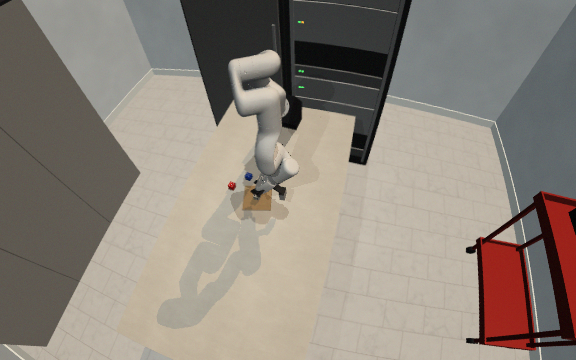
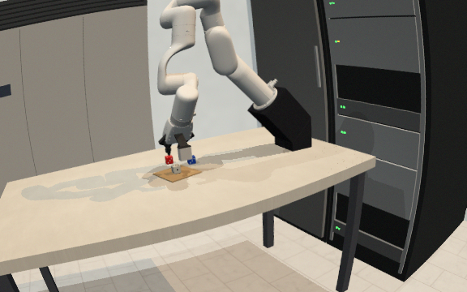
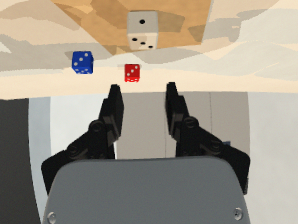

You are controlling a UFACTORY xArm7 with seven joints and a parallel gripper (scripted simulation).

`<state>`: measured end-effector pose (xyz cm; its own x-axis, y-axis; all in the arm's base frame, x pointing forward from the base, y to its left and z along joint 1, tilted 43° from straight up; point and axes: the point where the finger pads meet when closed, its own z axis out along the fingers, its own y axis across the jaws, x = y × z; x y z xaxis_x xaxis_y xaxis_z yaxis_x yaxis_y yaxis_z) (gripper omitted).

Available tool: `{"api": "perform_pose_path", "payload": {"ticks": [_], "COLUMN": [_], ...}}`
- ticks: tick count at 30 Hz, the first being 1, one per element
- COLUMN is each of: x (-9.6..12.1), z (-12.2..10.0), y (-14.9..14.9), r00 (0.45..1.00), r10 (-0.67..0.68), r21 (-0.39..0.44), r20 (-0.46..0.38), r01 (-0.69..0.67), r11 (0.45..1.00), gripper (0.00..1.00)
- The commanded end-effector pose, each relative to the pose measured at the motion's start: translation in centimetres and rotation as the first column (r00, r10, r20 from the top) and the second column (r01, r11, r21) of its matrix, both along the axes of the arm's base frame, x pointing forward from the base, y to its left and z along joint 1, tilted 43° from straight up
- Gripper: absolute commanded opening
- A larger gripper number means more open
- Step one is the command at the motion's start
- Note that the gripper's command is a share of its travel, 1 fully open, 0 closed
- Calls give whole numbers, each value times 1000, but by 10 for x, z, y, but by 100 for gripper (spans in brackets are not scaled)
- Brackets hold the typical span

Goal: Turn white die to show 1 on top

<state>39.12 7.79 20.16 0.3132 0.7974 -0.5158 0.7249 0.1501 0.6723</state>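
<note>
The white die (image 2: 175, 169) (image 3: 143, 30) lies flat on the brown mat (image 2: 186, 173) (image 1: 264, 205). In the wrist view one of its faces shows one pip and the face beside it shows three. The red die (image 1: 231, 185) (image 2: 169, 159) (image 3: 132, 72) and the blue die (image 1: 248, 176) (image 2: 191, 160) (image 3: 83, 62) lie on the table just off the mat, apart from each other. My gripper (image 2: 176, 153) (image 3: 143, 94) (image 1: 269, 192) is tilted and hangs a little above the white die, half open, with nothing between the fingers. In the top view the arm hides the white die.
The arm's black base block (image 2: 286, 118) stands on the beige table (image 2: 258, 178) behind the mat. A dark server rack (image 2: 400, 122) stands at the right, grey cabinets (image 2: 55, 81) at the left, and a red cart (image 1: 543, 270) on the floor.
</note>
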Motion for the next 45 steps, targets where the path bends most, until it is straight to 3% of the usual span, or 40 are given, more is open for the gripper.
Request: {"api": "perform_pose_path", "payload": {"ticks": [1,26,45], "x": [1,2,18], "z": [0,-1,-19], "y": [1,4,5], "r00": [999,997,997], "r10": [-51,-73,-73], "r21": [-52,-75,-75], "r20": [15,28,28], "r01": [51,75,75], "r11": [997,994,994], "gripper": [47,47,47]}}
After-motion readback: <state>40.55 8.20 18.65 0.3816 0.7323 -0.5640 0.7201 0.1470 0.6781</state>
